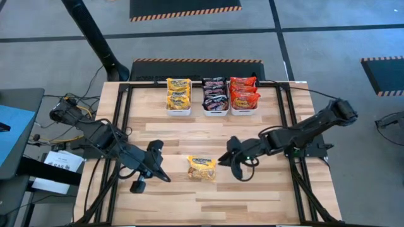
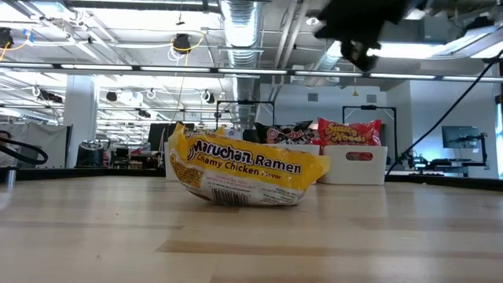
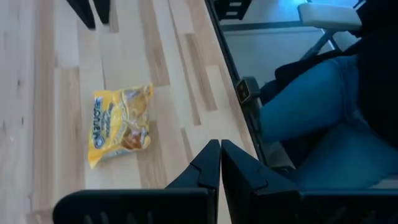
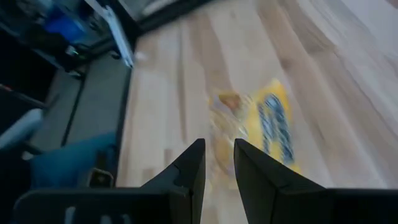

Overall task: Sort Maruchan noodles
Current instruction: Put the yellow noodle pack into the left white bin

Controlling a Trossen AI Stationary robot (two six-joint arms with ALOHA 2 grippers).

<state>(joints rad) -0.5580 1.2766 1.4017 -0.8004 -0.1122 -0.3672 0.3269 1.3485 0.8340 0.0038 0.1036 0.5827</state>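
Observation:
One yellow Maruchan ramen packet (image 1: 202, 168) lies flat on the wooden table, near the middle front; it also shows in the low view (image 2: 247, 169), the left wrist view (image 3: 121, 124) and, blurred, the right wrist view (image 4: 261, 134). My right gripper (image 1: 221, 161) hovers just right of it, above the table, fingers a little apart (image 4: 219, 152) and empty. My left gripper (image 1: 164, 176) is left of the packet, shut (image 3: 220, 149) and empty. Other packets fill three white bins at the far edge.
At the far edge stand three white bins side by side: yellow packets (image 1: 178, 94), dark packets (image 1: 215, 94), red packets (image 1: 243, 93). Black frame rails run along the table's left and right sides. A person's leg in jeans (image 3: 323, 106) shows beyond the table edge.

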